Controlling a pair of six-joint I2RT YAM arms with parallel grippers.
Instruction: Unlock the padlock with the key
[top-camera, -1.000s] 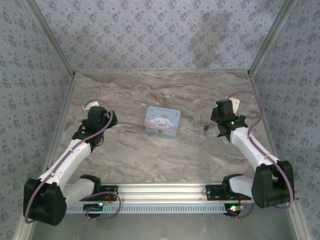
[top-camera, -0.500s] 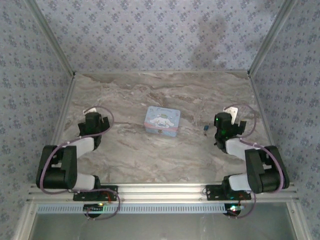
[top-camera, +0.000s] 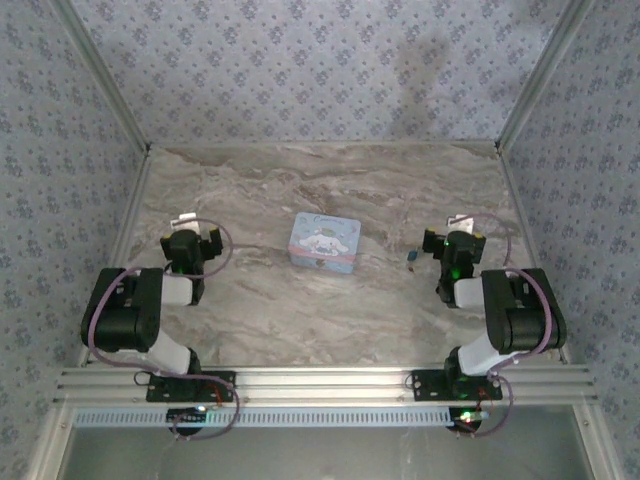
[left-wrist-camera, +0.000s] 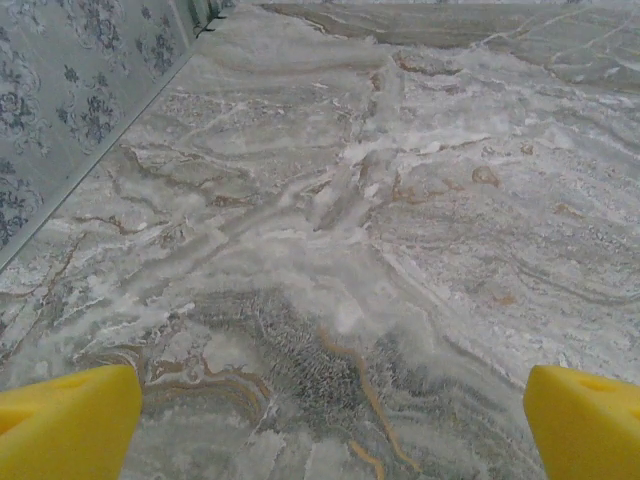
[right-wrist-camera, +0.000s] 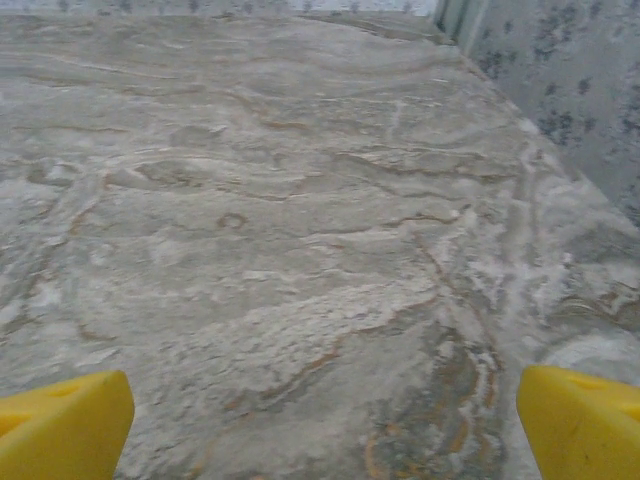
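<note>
Marble table (top-camera: 330, 180); key (top-camera: 412, 257) just left of wide-spread right gripper (right-wrist-camera: 320, 425); left gripper (left-wrist-camera: 330, 420) wide

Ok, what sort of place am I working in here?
Probably a small enclosed robot test booth, not a home: a marble-look table boxed in by patterned walls, with an aluminium rail along its near edge.

padlock (top-camera: 412, 257) tiny, detail unreadable, left fingers (left-wrist-camera: 65, 425) cropped
</note>
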